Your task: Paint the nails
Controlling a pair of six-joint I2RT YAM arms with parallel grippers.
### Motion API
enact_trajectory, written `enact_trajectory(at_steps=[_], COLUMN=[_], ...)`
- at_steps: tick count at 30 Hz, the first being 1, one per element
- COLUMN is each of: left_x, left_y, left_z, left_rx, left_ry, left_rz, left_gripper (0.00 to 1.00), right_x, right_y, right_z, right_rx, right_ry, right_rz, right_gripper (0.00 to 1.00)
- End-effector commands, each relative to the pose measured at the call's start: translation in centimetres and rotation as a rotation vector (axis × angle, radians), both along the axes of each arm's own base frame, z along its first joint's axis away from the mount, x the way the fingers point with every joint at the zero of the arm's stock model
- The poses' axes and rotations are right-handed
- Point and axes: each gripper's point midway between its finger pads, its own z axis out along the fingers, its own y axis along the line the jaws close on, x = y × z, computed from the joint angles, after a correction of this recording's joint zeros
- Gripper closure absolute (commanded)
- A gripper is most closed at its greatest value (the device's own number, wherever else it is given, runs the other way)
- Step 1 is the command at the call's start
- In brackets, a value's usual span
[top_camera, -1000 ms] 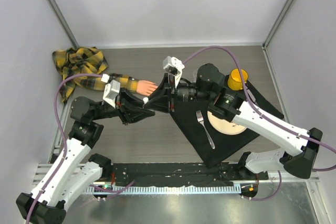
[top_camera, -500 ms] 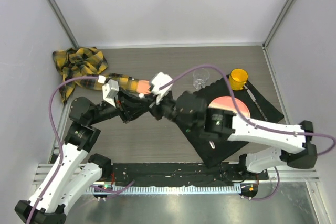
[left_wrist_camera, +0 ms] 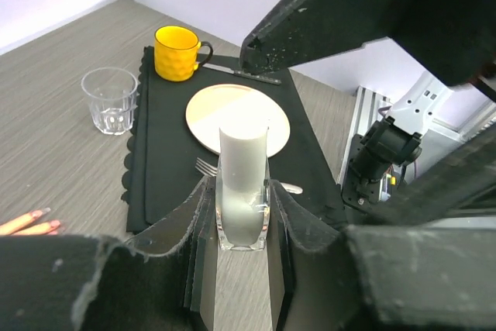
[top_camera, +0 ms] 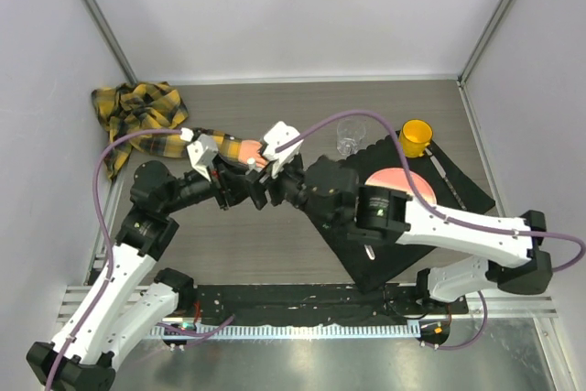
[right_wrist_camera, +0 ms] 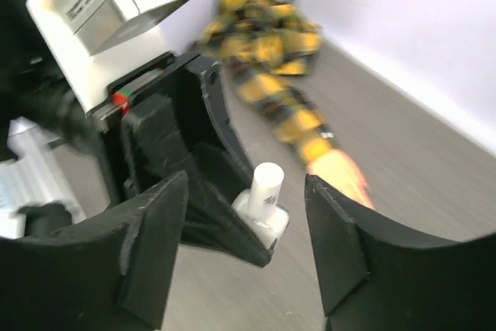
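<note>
On the grey wood-grain table [top_camera: 385, 107] lies a yellow-black plaid sleeve [top_camera: 137, 109], with a peach-pink mannequin hand [top_camera: 249, 150] sticking out of it near the middle. The left gripper [left_wrist_camera: 242, 191] is clamped on a small upright clear bottle with a white cap [left_wrist_camera: 242, 226], just beside that hand. The right gripper [right_wrist_camera: 246, 191] faces the bottle with its jaws spread wide, holding nothing. The tiny reddish nails [left_wrist_camera: 40, 213] are on the mannequin hand's fingertips.

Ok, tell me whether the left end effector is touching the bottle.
Touching: left wrist view shows the left end effector clamped on both sides of the bottle.
</note>
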Motion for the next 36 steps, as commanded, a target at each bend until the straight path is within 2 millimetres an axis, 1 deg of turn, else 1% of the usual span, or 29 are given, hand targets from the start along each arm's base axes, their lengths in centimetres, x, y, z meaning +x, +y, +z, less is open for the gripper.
enact_trajectory(at_steps=[1,2,3,5,7,9,11,15,16,17,18,19,20,24,27,28,29,30,32,33,34,35,36], left_x=[-0.8,-1.2,-2.3,-3.1,-4.2,-4.6,-5.0,-5.3,-5.4,-5.5,-5.6,-5.6,-5.7,-5.9,-5.9,-5.8,-5.7,-5.6,-4.8,-4.1,-3.0,-2.3,-1.4], left_y=[-0.3,-0.4,-0.7,-1.0,-1.1,-1.2,-1.2,-1.3,-1.3,-1.4,-1.4,-1.4,-1.4,-1.4,-1.4,-1.4,-1.4,-1.4,-1.3,-1.2,-0.9,-0.7,-0.4], left_z=[3.7,3.7,3.8,4.3,4.5,4.6,4.7,4.6,4.7,4.7,4.7,4.7,4.6,4.7,4.7,4.7,4.8,4.7,4.7,4.2,4.3,4.2,3.7], left_rx=[-0.065,-0.07,-0.079,-0.103,-0.12,-0.128,-0.129,-0.129,-0.131,-0.13,-0.13,-0.13,-0.129,-0.129,-0.129,-0.131,-0.132,-0.13,-0.128,-0.103,-0.103,-0.092,-0.066], left_ry=[-0.106,-0.109,-0.097,-0.115,-0.119,-0.111,-0.122,-0.113,-0.114,-0.114,-0.116,-0.116,-0.114,-0.116,-0.116,-0.117,-0.121,-0.121,-0.12,-0.124,-0.123,-0.128,-0.119], left_rz=[-0.042,-0.067,-0.13,-0.183,-0.243,-0.27,-0.288,-0.311,-0.318,-0.324,-0.326,-0.329,-0.333,-0.341,-0.34,-0.334,-0.328,-0.318,-0.268,-0.233,-0.156,-0.113,-0.058], left_gripper=[1.0,1.0,1.0,1.0,1.0,1.0,1.0,1.0,1.0,1.0,1.0,1.0,1.0,1.0,1.0,1.0,1.0,1.0,1.0,1.0,1.0,1.0,1.0], right_x=[-3.2,-3.4,-3.2,-3.6,-4.3,-4.7,-5.0,-5.0,-5.0,-4.9,-4.9,-4.7,-4.5,-4.4,-4.3,-4.3,-4.2,-4.0,-3.2,-2.8,-2.5,-2.2,-1.2], right_y=[-0.6,-0.9,-1.3,-2.0,-2.2,-2.3,-2.2,-1.6,-1.6,-1.5,-1.4,-1.2,-1.2,-1.0,-0.6,-0.6,-0.6,-0.5,-0.5,-0.6,-0.7,-0.9,-0.6], right_z=[1.0,1.2,1.5,1.7,1.9,2.3,2.2,2.5,2.2,2.7,2.9,2.7,3.0,3.2,2.9,2.9,2.6,2.5,1.8,1.3,1.0,1.0,0.5], right_rx=[0.107,0.131,0.148,0.156,0.161,0.177,0.179,0.204,0.204,0.22,0.227,0.23,0.241,0.254,0.245,0.245,0.242,0.237,0.225,0.216,0.215,0.217,0.205], right_ry=[0.132,0.176,0.179,0.189,0.182,0.172,0.178,0.183,0.205,0.189,0.185,0.2,0.196,0.205,0.218,0.218,0.224,0.223,0.235,0.234,0.232,0.221,0.188], right_rz=[0.347,0.44,0.467,0.552,0.606,0.65,0.681,0.732,0.741,0.751,0.758,0.764,0.766,0.793,0.809,0.809,0.803,0.79,0.737,0.715,0.695,0.659,0.541], right_gripper=[0.29,0.3,0.3,0.32,0.35,0.39,0.41,0.52,0.53,0.54,0.58,0.59,0.6,0.62,0.75,0.82,0.94,0.99,1.0,1.0,1.0,1.0,1.0])
